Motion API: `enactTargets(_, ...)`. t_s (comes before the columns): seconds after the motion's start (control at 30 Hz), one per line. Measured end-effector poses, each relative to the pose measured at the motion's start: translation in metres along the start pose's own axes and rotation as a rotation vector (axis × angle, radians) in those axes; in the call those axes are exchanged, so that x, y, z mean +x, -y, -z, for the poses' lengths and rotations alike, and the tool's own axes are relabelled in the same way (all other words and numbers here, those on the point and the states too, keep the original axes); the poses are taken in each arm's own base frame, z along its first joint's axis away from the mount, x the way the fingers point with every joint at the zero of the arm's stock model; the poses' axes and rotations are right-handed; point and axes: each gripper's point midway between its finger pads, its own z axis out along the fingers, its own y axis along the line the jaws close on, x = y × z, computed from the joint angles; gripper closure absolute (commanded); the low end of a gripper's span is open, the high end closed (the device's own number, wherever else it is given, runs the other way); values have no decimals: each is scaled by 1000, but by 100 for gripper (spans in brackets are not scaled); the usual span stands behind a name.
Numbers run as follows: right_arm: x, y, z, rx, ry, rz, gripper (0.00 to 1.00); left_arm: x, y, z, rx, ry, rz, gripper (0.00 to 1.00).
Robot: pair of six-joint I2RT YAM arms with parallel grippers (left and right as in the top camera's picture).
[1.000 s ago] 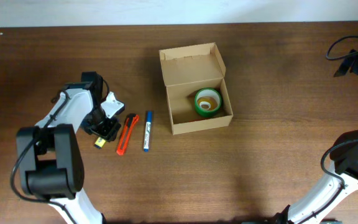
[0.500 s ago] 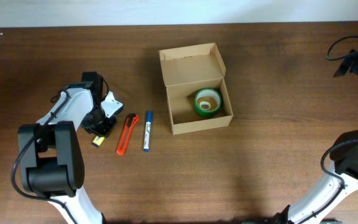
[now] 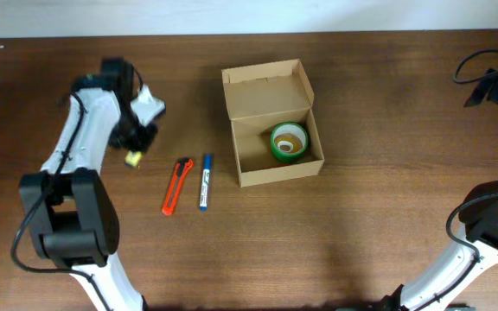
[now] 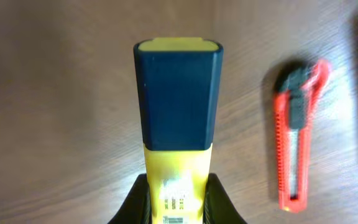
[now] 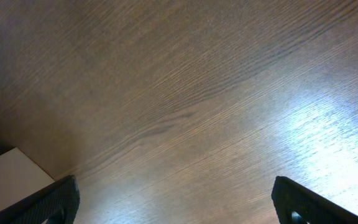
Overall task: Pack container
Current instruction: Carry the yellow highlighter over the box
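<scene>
Two fingers [image 4: 135,200] of the left gripper [image 4: 178,208] pinch the yellow highlighter [image 4: 178,93] low on its barrel, cap forward. Carry it level, rightward past the red cutter [image 4: 294,149], to the open container [image 3: 279,173] at frame centre, and release it beside the green tape roll [image 3: 289,142]. The right gripper [image 5: 176,202] gapes idle at upper right.

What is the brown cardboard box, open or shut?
Open. The brown cardboard box has its flap lid folded back, and a green tape roll shows inside.

even, bright overhead light; soft shadow inside the cardboard box [image 3: 266,86]. a white glare patch washes the desk [image 5: 319,127] in the right wrist view. the left wrist view blurs the utility knife [image 4: 296,134].
</scene>
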Motion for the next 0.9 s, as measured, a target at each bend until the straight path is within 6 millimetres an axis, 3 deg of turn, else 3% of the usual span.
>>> enactTargets(0.23,0,0,0,0,0,0,0,-48,17,92,-45,154,-75,98)
enactTargets(0.37,0,0,0,0,0,-1,1,-74,51,144,-47,274,-194,98)
enactTargets(0.43,0,0,0,0,0,0,1,-82,75,159,-25,314,-281,98)
enactTargets(0.73,0,0,0,0,0,0,1,-93,205,173,130,382,-720,99)
enactTargets(0.9,0,0,0,0,0,-1,1,-95,266,153,192,350,-930,98)
